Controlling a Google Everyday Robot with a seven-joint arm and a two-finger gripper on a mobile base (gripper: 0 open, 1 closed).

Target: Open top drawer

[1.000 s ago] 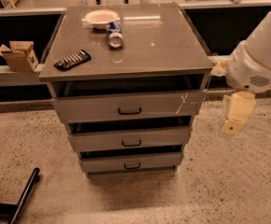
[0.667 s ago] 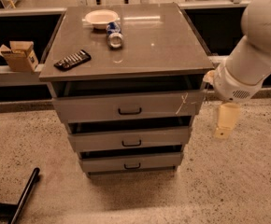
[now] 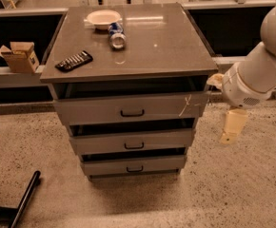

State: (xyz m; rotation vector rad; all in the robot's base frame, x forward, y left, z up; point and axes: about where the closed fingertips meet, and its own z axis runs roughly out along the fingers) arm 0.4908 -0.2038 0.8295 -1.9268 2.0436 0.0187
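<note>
Hanging just right of the top drawer (image 3: 128, 107), the gripper (image 3: 233, 126) touches nothing. Its opening cannot be told.

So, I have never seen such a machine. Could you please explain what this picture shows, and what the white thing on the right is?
The white thing is a robot arm. Its gripper, the pale piece hanging down, is to the right of the cabinet and touches nothing; I see nothing held in it. The single camera looks down at the cabinet's front. The cabinet has three grey drawers. The top drawer, the widest, is the one to open. On the cabinet lie a bowl, a can and a black remote. A box sits on the ledge at left.
</note>
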